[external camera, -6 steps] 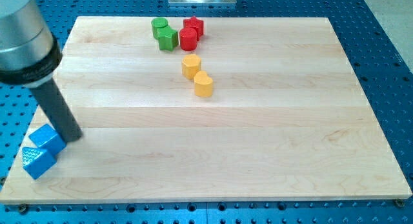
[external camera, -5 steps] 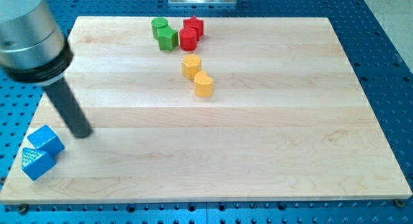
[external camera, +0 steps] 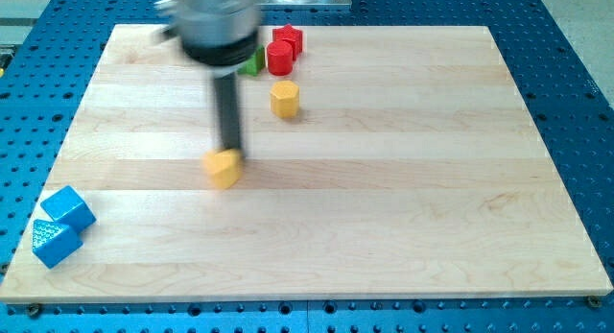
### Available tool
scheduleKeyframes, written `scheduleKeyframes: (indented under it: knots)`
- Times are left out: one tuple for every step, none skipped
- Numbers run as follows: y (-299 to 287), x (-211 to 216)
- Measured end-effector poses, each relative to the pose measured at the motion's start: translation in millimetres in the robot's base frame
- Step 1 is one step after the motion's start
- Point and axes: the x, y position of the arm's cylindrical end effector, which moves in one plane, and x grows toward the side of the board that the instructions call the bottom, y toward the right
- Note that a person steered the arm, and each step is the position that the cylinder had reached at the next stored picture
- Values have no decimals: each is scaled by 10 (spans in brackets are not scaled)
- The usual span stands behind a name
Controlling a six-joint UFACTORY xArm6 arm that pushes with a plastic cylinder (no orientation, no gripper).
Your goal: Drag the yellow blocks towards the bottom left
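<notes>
my tip [external camera: 231, 151] sits against the top edge of one yellow block [external camera: 223, 168], touching it near the middle of the wooden board [external camera: 403, 208]; being a bare rod, it grasps nothing. the other yellow block [external camera: 284, 99], a hexagon, stands apart near the view's upper middle, below two red blocks [external camera: 284, 48]. a green block [external camera: 254, 60] peeks from behind the arm. two blue blocks [external camera: 59, 224] rest at the bottom left edge.

Red blocks [external camera: 282, 48], blue blocks [external camera: 61, 223], wooden board [external camera: 432, 199]

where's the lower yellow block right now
The lower yellow block sits left of the board's centre, touching my tip just above it, below-left of the other yellow block.
</notes>
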Motion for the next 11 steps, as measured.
scheduleKeyframes:
  knots:
    - [164, 23]
    - [206, 367]
    - [-68, 649]
    - [-355, 659]
    - [-433, 535]
    - [697, -132]
    - [1623, -880]
    - [1532, -1362]
    - [234, -953]
    - [-817, 47]
    - [-767, -151]
